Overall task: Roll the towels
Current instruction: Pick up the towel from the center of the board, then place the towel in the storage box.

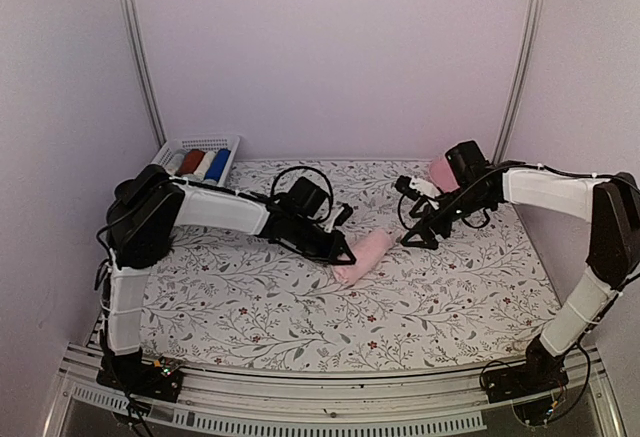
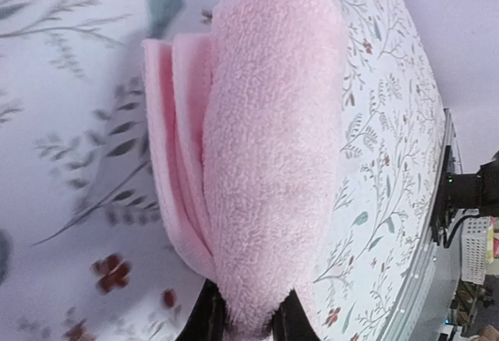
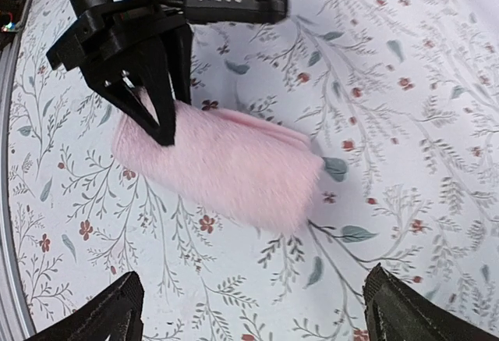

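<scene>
A rolled pale pink towel (image 1: 364, 254) is held just above the flowered tablecloth near the middle of the table. My left gripper (image 1: 348, 255) is shut on its left end. In the left wrist view the roll (image 2: 273, 138) stretches away from the fingers (image 2: 207, 319), which pinch its near end, layered folds showing on its left side. My right gripper (image 1: 420, 241) hovers open to the right of the roll, apart from it. The right wrist view shows the towel (image 3: 234, 169) beyond the wide-spread right fingertips (image 3: 117, 314), with the left gripper (image 3: 156, 122) clamped on its far end.
A white basket (image 1: 224, 143) at the back left holds dark red, white and blue rolled cloths. A pink rounded object (image 1: 443, 171) sits behind the right wrist near the back wall. Metal frame posts stand at both back corners.
</scene>
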